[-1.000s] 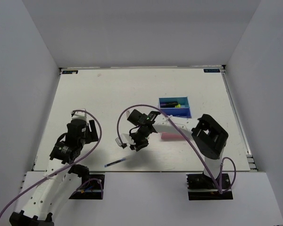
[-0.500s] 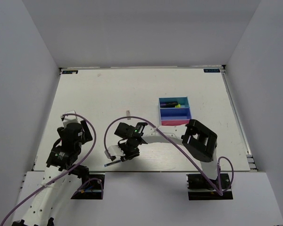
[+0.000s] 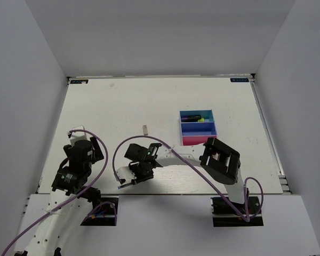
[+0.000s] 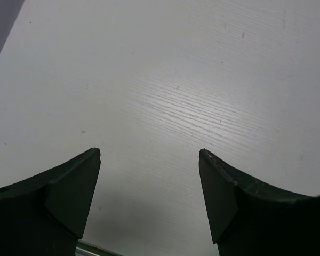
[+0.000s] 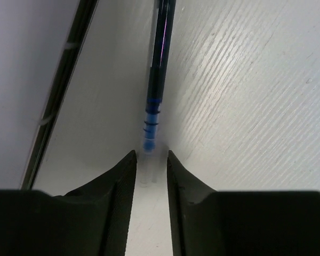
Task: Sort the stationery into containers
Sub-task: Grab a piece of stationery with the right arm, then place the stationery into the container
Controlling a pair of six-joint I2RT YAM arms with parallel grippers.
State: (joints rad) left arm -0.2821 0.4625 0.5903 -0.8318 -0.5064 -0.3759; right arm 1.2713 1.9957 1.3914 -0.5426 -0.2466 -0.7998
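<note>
A thin blue pen (image 5: pixel 159 69) lies near the table's front edge; it also shows in the top view (image 3: pixel 122 186). My right gripper (image 5: pixel 151 154) is low over it, jaws a narrow gap apart, with the pen's clear end between the fingertips; in the top view the gripper (image 3: pixel 127 180) sits at front centre-left. The three joined trays stand at right: cyan (image 3: pixel 210 113) holding markers, dark blue (image 3: pixel 198 128), pink (image 3: pixel 194 140). A small grey block (image 3: pixel 145 129) lies mid-table. My left gripper (image 4: pixel 149 152) is open and empty over bare table, at the left in the top view (image 3: pixel 81 140).
The table's front edge with a metal rail (image 5: pixel 58 90) runs just beside the pen. White walls enclose the table on three sides. The right arm (image 3: pixel 221 160) stretches across the front of the table, with its purple cable looping above.
My right gripper has swung from mid-table toward the front left and come down onto the pen's end. The left arm has drawn back a little. The grey block is now uncovered.
</note>
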